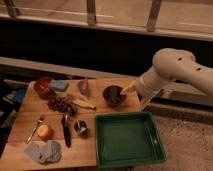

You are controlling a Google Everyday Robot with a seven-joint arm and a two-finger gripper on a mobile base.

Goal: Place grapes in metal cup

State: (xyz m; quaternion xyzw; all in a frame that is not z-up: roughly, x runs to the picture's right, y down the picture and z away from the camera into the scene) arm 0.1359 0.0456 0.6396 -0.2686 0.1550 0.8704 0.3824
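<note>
On the wooden table [24, 118], toward its left edge, the grapes [59, 105] lie just beside a banana [83, 104]. The metal cup [80, 128] stands nearer the front edge, just left of the green tray [100, 150] that fills the front right corner. The gripper [127, 89] hangs at the back right corner, beside the dark red bowl [114, 95], with its jaws spread wide and holding nothing. Behind the table is a dark wall under a railing [91, 13]. A speckled floor [187, 142] lies to the right.
</note>
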